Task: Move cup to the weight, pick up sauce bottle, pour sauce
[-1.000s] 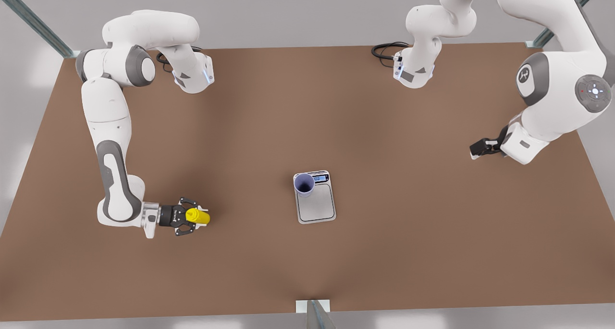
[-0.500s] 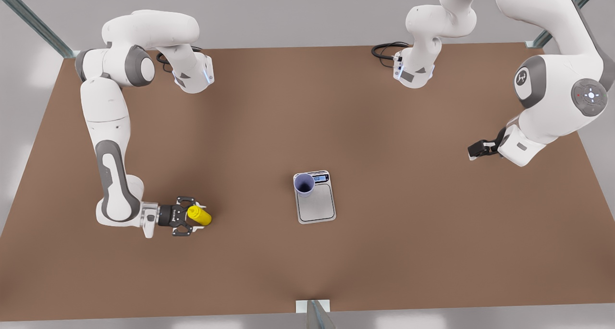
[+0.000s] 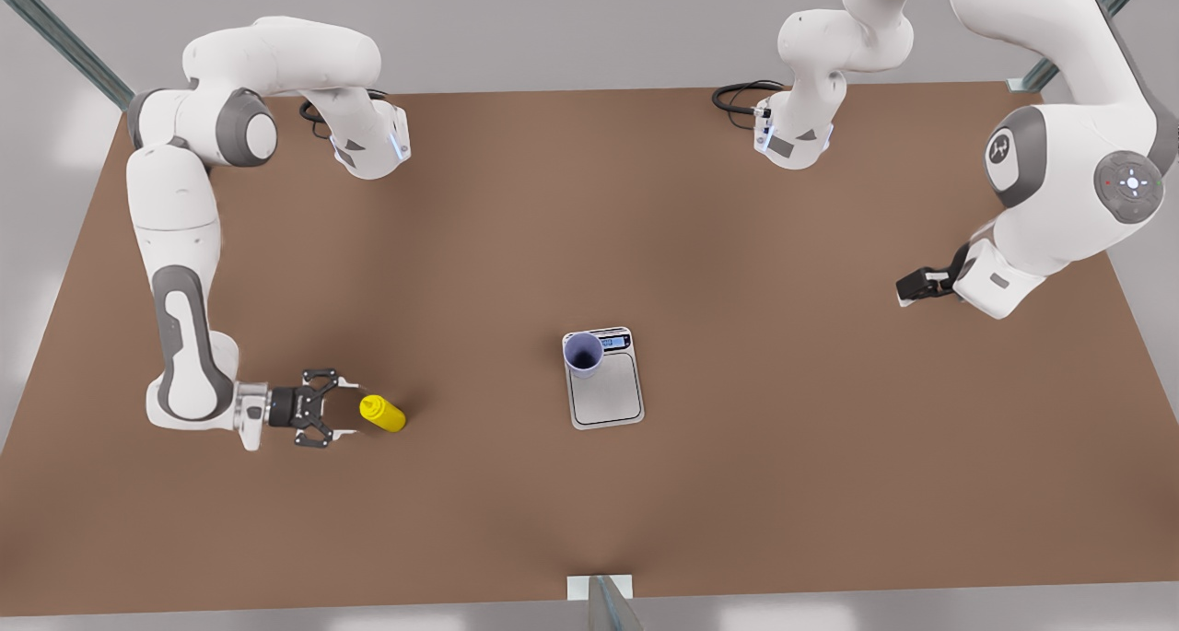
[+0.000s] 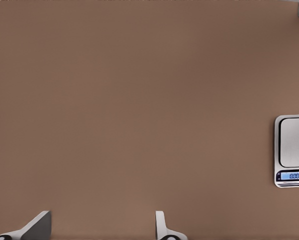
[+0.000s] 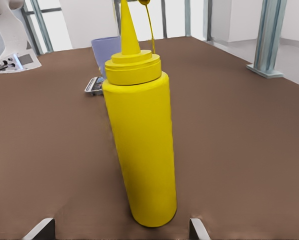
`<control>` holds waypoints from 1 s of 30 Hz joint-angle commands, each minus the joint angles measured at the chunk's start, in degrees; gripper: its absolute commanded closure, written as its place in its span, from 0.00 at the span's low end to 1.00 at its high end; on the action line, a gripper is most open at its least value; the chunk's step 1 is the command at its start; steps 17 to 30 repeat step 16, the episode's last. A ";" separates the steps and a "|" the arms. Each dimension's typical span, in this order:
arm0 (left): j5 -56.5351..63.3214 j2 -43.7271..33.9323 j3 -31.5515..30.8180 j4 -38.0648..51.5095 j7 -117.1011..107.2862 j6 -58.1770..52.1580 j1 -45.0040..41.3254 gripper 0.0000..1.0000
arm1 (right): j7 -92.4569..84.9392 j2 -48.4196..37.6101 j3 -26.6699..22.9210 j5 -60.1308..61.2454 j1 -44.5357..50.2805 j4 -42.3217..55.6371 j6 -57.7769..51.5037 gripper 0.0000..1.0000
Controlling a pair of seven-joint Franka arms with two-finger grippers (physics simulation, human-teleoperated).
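Note:
The yellow sauce bottle (image 3: pixel 381 414) (image 5: pixel 139 145) stands upright on the brown table, at the front view's left. My right gripper (image 3: pixel 339 408) (image 5: pixel 119 231) is open just short of the bottle, fingers level with its base and not touching it. The lavender cup (image 3: pixel 583 353) (image 5: pixel 107 52) stands on the weight (image 3: pixel 608 396) (image 5: pixel 93 86), at the corner by the display. My left gripper (image 3: pixel 907 290) (image 4: pixel 100 231) waits open above bare table at the front view's right, with the weight (image 4: pixel 292 150) off to its side. The sauce itself is hidden.
Both arm bases (image 3: pixel 368 143) (image 3: pixel 792 134) and a black cable (image 3: pixel 741 95) sit along the table's far edge. A metal post (image 3: pixel 603 603) stands at the near edge. Bare brown tabletop lies between the bottle and the weight.
My right gripper let go of the sauce bottle and drew back toward the front view's left. The bottle stays standing in place. The left arm barely shifted.

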 commanded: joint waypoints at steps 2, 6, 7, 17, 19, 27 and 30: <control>0.01 0.00 0.00 0.04 0.00 0.01 0.00 0.00 | 6.61 -0.58 -1.31 -6.42 -0.78 4.41 -1.01 0.00; 0.01 0.00 0.00 0.04 0.00 0.01 0.00 0.00 | 58.54 -12.18 -1.40 -37.70 6.07 17.33 -2.16 0.00; 0.01 0.00 0.00 0.04 0.00 0.01 0.00 0.00 | 68.39 -15.17 -1.23 -41.23 6.25 17.33 -3.38 0.00; 0.01 -0.09 0.00 0.04 0.00 -0.25 0.00 0.00 | 117.36 -42.86 -9.84 -47.47 16.88 1.34 -11.03 0.00; 0.01 -0.09 0.00 0.04 0.00 -0.25 0.00 0.00 | 117.36 -42.86 -9.84 -47.47 16.88 1.34 -11.03 0.00; 0.01 -0.09 0.00 0.04 0.00 -0.25 0.00 0.00 | 117.36 -42.86 -9.84 -47.47 16.88 1.34 -11.03 0.00; 0.01 -0.09 0.00 0.04 0.00 -0.25 0.00 0.00 | 117.36 -42.86 -9.84 -47.47 16.88 1.34 -11.03 0.00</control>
